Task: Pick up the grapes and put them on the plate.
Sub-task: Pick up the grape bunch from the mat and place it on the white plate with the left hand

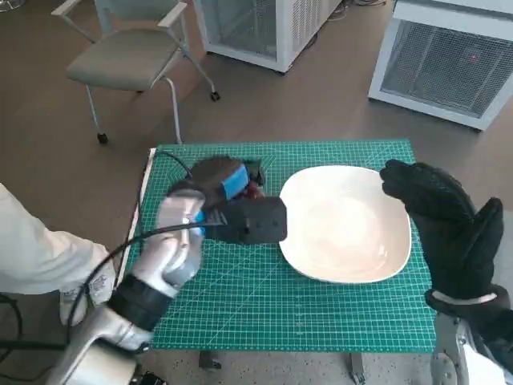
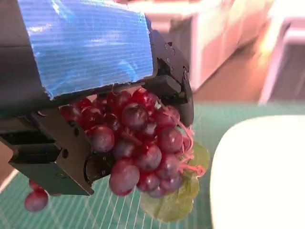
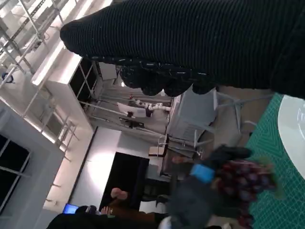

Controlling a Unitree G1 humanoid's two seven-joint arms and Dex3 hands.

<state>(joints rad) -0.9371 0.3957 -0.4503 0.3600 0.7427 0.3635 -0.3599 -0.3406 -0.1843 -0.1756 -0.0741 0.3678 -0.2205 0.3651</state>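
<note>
My left hand (image 1: pixel 228 200) grips the grapes (image 2: pixel 136 143), fingers closed round the red bunch, a green leaf (image 2: pixel 176 200) hanging under it. In the head view the hand sits left of centre over the green mat (image 1: pixel 240 297), just beside the white plate's (image 1: pixel 345 265) left edge. My right hand (image 1: pixel 441 220), gloved, holds nothing; it stands at the plate's right edge, fingers apart. A grey chair (image 1: pixel 132 56) stands upper left.

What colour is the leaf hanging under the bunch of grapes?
Green. The leaf sits under the dark red grapes, clearest in the left wrist view.
</note>
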